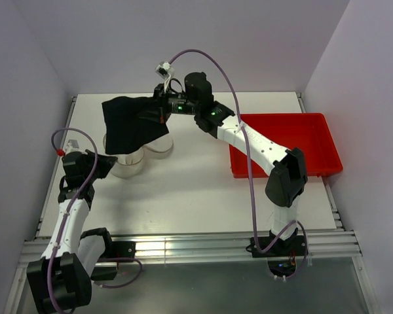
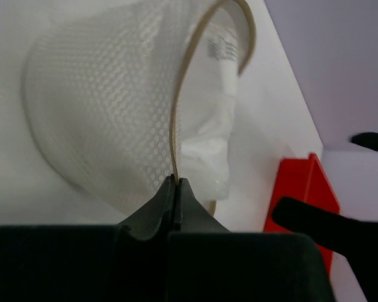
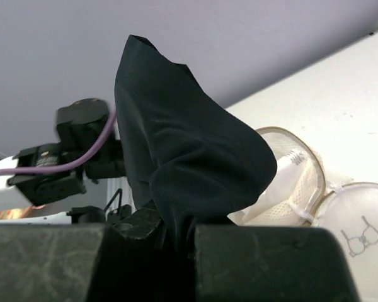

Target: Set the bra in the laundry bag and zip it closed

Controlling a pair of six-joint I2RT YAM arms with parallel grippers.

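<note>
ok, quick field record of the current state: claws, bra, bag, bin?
left claw: shut on the rim of the laundry bag
right claw: shut on the bra, which hangs over the bag, not yet inside
bag lid: open, lying beside the bag
red bin: off to the right, apart from the bag

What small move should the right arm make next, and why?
Probably lower the bra toward the mouth of the laundry bag: the right gripper holds it hanging over the bag, and the left gripper is shut on the bag's rim.
</note>
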